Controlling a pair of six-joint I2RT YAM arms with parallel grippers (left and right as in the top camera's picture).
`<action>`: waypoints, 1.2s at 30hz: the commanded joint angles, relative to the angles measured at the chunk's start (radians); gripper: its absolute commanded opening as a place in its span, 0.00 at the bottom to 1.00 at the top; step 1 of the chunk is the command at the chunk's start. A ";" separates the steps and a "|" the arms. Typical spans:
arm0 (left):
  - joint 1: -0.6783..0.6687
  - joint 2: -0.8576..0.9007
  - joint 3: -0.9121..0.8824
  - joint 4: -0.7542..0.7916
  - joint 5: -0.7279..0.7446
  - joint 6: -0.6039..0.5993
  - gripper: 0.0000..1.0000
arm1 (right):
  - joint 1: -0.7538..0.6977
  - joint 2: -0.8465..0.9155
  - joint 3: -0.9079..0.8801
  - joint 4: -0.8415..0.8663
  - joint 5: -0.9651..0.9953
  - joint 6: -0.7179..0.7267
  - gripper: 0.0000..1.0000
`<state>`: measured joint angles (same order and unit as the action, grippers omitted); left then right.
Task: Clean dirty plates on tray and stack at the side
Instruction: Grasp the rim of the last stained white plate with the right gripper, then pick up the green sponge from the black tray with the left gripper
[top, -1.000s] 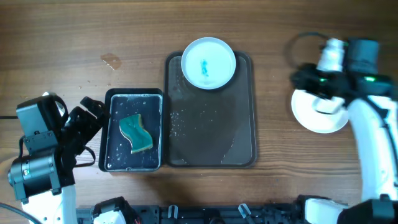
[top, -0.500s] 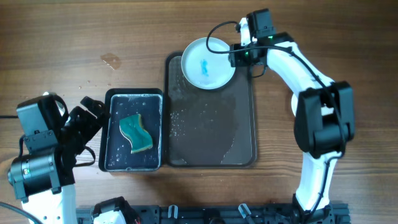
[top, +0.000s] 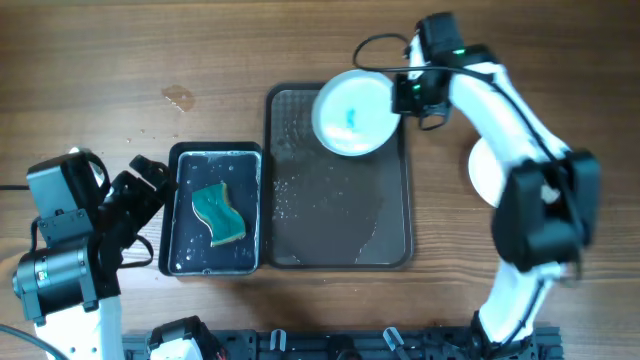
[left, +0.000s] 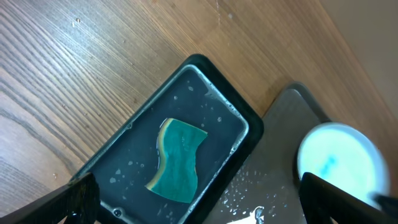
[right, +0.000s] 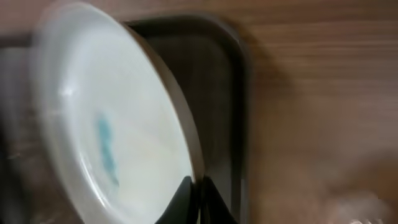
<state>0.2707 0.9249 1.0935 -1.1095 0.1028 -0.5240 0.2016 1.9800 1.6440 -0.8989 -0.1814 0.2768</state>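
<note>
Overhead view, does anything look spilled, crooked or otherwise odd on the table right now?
Yes. The plate has a blue smear and overhangs the top edge of the tray, pinched at its rim by the right gripper. Droplets speckle the tray, and a small stain marks the table.

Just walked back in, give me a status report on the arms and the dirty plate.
Right gripper shut on dirty plate rim, over tray. Left gripper open, beside sponge tub. White plate at side, partly behind arm.
</note>
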 joint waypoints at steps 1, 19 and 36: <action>0.006 0.001 0.019 -0.002 0.024 0.055 1.00 | 0.014 -0.227 0.014 -0.153 0.001 0.025 0.04; -0.014 0.174 0.019 -0.074 0.177 0.234 1.00 | 0.192 -0.305 -0.623 0.257 -0.008 0.241 0.43; -0.289 0.695 -0.123 0.066 0.168 0.067 0.39 | 0.191 -0.706 -0.594 0.209 0.025 0.067 0.46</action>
<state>0.0078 1.5528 1.0462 -1.0969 0.2073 -0.4286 0.3965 1.2739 1.0367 -0.6781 -0.1707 0.3637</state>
